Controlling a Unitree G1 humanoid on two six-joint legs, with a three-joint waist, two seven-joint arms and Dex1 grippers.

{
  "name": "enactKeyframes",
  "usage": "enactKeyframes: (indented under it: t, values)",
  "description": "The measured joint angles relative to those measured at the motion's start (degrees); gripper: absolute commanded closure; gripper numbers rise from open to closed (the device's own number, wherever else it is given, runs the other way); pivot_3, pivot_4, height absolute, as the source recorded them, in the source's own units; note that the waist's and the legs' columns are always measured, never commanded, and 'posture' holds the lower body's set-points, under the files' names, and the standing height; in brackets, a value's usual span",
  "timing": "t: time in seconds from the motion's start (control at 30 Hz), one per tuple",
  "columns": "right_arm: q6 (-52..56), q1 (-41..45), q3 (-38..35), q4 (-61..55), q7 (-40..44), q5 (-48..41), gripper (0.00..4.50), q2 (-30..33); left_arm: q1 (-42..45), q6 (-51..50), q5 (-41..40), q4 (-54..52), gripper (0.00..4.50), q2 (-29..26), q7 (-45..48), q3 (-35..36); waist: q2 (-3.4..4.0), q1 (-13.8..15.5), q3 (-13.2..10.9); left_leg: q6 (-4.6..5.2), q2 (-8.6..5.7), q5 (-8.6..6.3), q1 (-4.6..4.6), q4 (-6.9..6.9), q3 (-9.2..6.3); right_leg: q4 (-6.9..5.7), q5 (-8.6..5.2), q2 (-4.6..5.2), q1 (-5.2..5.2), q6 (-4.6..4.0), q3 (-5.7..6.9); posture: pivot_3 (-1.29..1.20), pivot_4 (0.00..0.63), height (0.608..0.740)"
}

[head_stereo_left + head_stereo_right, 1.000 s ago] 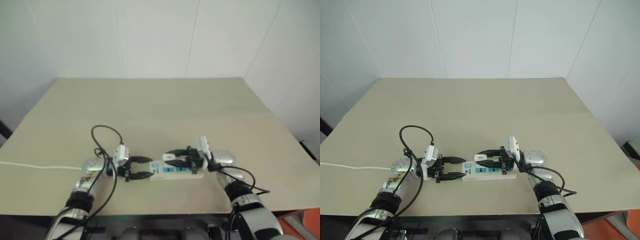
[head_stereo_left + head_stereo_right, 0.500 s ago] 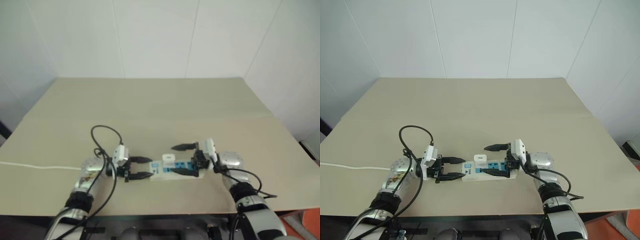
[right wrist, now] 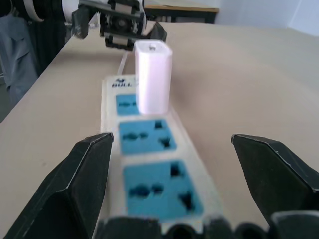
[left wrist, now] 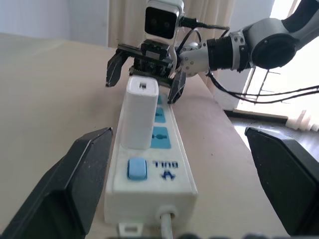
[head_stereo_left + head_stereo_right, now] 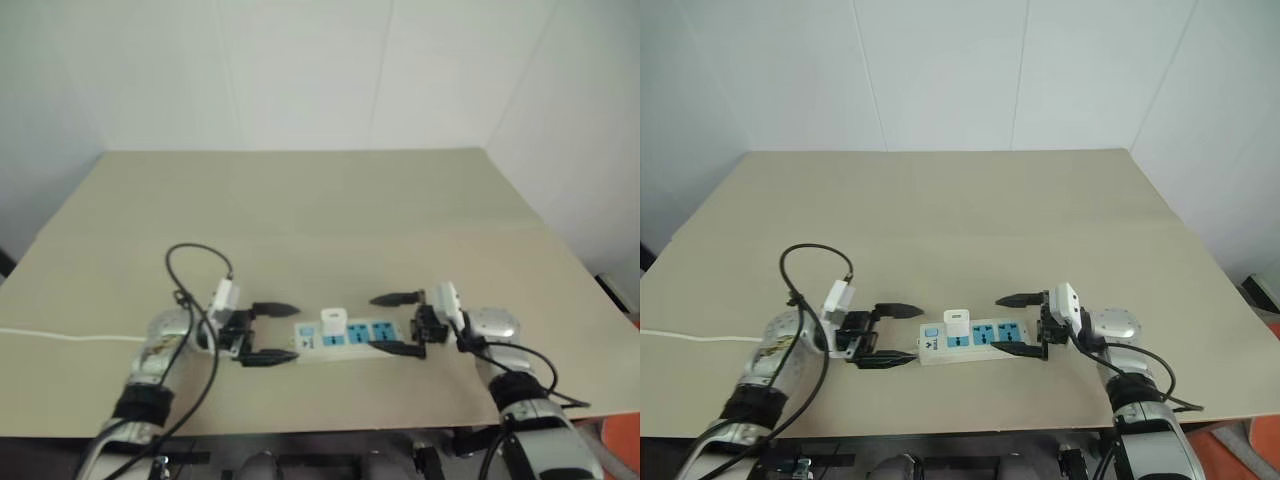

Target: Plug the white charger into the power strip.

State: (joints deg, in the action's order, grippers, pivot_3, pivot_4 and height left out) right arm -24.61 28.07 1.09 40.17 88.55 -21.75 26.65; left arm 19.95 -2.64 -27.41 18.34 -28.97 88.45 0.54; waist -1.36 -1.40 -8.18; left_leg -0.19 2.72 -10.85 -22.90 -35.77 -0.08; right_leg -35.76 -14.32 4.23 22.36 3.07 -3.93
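The charger point(image 5: 957, 322) stands upright in the strip point(image 5: 975, 338) on the table point(image 5: 970, 220); left gripper point(image 5: 898, 335) and right gripper point(image 5: 1014, 324), jaws apart, flank the strip's ends.

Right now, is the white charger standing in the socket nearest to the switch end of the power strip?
Yes, the white charger stands upright in the first blue socket beside the switch of the power strip.

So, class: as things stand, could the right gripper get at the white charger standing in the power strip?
Probably yes: the right gripper, open, faces the white charger along the power strip, with nothing between.
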Motion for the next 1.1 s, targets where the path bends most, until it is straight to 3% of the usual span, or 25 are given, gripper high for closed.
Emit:
enactKeyframes:
  t: [0.1,0.27,0.5,0.77,1.1]
  values:
    - [1.55,-0.35,-2.13,-3.50,-0.13,-1.13,0.00,4.34,-1.88,-0.17,-0.05,-1.77,0.02,-3.92,-1.19,2.21,0.00,-0.01,-0.45,0.00,0.00,0.00,0.00,-0.02,0.00,-0.03,0.01,0.00,0.02,-0.01,0.00,0.00,0.150,0.740]
    - [7.96,-0.29,-9.13,-5.83,0.14,-3.44,0.00,19.77,-3.77,4.45,3.41,-0.61,0.02,-17.58,-0.13,7.36,0.04,0.36,-0.77,-0.01,0.00,0.00,0.06,0.18,0.08,0.20,-0.23,0.09,0.02,-0.41,0.01,0.00,0.150,0.740]
    - [10.05,-0.31,-8.23,-7.52,0.67,-5.89,0.00,32.38,-5.67,6.28,2.95,-0.25,0.02,-22.61,-0.33,12.38,0.08,0.41,-0.85,-0.01,0.03,0.00,0.02,0.74,0.23,0.67,-0.03,0.13,0.09,-0.08,0.01,0.00,0.150,0.740]
    - [9.95,-0.87,-7.22,-8.65,0.76,-6.73,0.00,33.28,-9.66,5.78,2.30,-3.60,0.02,-21.43,-1.71,13.05,0.08,0.39,-0.88,-0.01,0.05,-0.01,-0.02,0.79,0.26,0.63,-0.03,0.09,0.17,-0.08,0.01,0.00,0.150,0.740]
    - [9.94,-3.19,-7.68,-10.47,0.80,-6.84,0.00,33.57,-8.66,5.30,2.04,-3.93,0.02,-20.89,-2.59,12.99,0.09,0.60,-0.88,-0.01,0.04,0.00,0.01,0.64,0.26,0.56,-0.01,0.08,0.11,-0.05,0.01,0.00,0.150,0.740]
